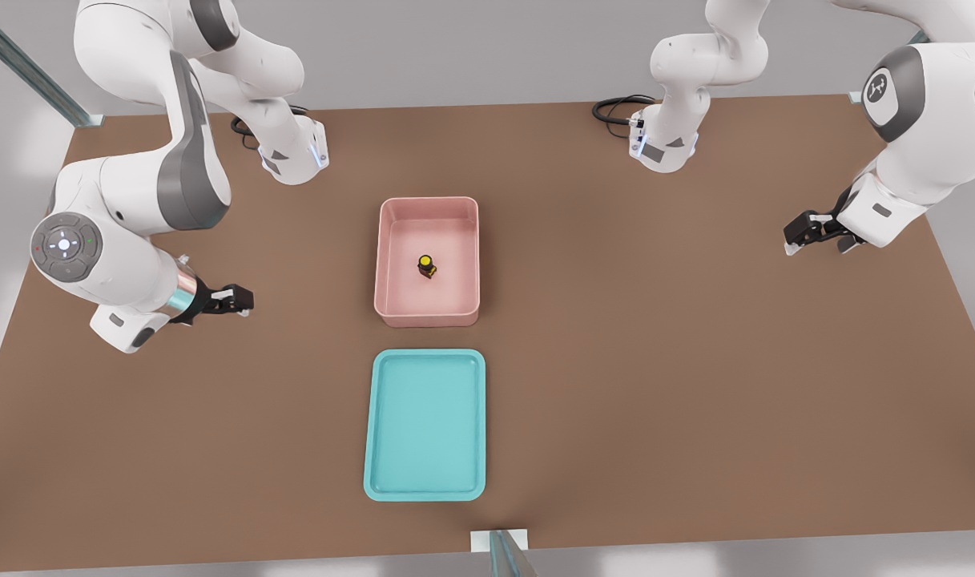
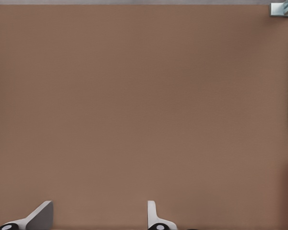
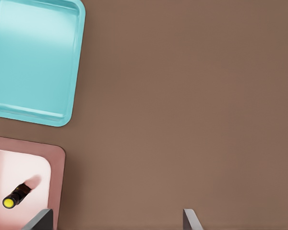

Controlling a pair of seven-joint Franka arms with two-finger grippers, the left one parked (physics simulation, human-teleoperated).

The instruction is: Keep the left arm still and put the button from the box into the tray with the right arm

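None of the task looks done yet. Table (image 1: 695, 361): brown, fills most of the front view. Right arm (image 1: 134, 216): white, at the left of the front view, its dotted gray cap toward the left edge. Tray (image 1: 425, 425): turquoise, lower centre of the front view, nothing in it. Box (image 1: 429, 261): pink, just above the tray in that view, apart from it with bare table between. Gripper (image 1: 232, 300): black, at centre left of the front view, hanging over bare table well apart from the box; the right wrist view shows its fingers (image 3: 38, 221) spread wide with nothing between them. Button (image 1: 426, 266): yellow top, black body, sitting on the box floor near the middle. Judgement: reach, grasp, lift, carry and release into the tray are all left.
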